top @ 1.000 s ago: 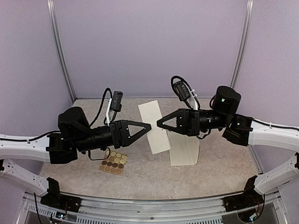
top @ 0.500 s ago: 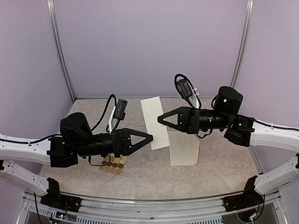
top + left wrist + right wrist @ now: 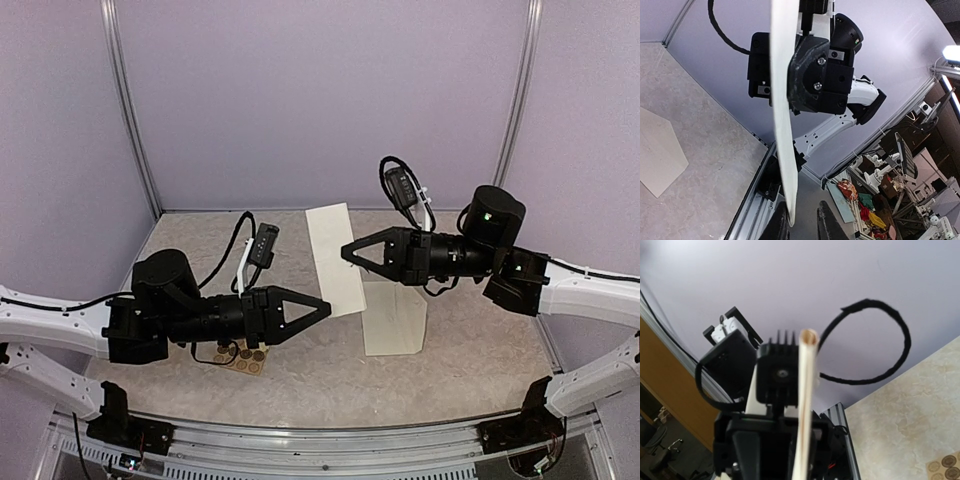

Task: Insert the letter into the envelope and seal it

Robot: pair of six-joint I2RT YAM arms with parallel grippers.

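Observation:
My right gripper point(image 3: 346, 253) is shut on the folded pale letter point(image 3: 335, 260) and holds it in the air above the table, slanting from the back left down to the front right. Seen from the right wrist, the letter point(image 3: 806, 405) is edge-on. The cream envelope point(image 3: 394, 318) lies flat on the table under the right arm, and its pointed flap point(image 3: 660, 152) shows in the left wrist view. My left gripper point(image 3: 328, 308) is at the letter's lower end. Its fingers point(image 3: 826, 228) stand slightly apart, with the letter's tip point(image 3: 790, 215) between them.
A tan card of round stickers point(image 3: 243, 356) lies under the left arm, and its corner point(image 3: 945, 463) shows in the right wrist view. Purple walls close the table at the back and sides. An aluminium rail point(image 3: 320, 440) runs along the near edge.
My left gripper has dropped lower and moved right to the letter's bottom end, with its jaws narrowing. My right gripper has lifted the letter a little toward the back.

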